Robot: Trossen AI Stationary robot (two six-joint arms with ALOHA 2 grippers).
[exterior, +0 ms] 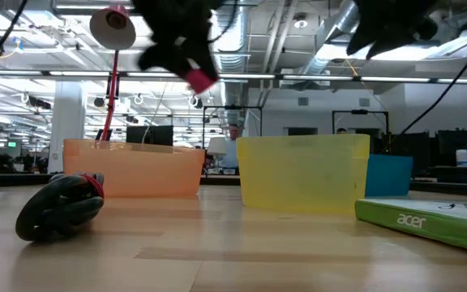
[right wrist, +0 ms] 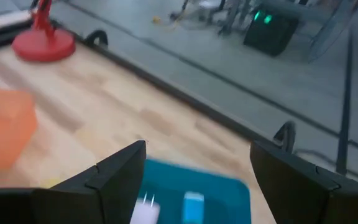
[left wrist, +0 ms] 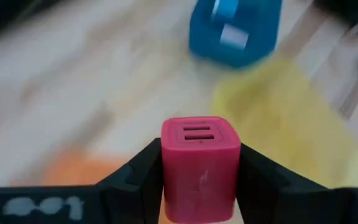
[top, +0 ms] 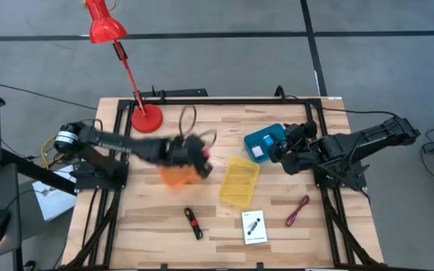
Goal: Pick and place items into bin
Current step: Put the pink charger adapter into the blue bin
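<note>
**Pink cube carried over the orange bin**

The left gripper (left wrist: 201, 180) is clamped on a glossy pink plastic cube (left wrist: 200, 165) with two slots on its face, one dark finger (left wrist: 135, 180) pressed to each side. In the high view this gripper (top: 200, 159) hangs above the translucent orange plastic bin (top: 178, 175), just at 9 o'clock of the yellow plastic bin (top: 239, 181).

The right gripper (right wrist: 197, 171) waits with its jaws spread wide, poised over the blue plastic bin (right wrist: 222, 186) (a pale blue cube (right wrist: 193, 205) and a white one (right wrist: 145, 208) lie inside), at 1 o'clock of the yellow bin.

Loose on the wooden table (top: 142, 218): a coiled black cable with a red tie at 7 o'clock of the yellow bin, a flat Acer box with a white top and green sides at 6 o'clock, and a dark red cord (top: 297, 210) at 4 o'clock.
</note>
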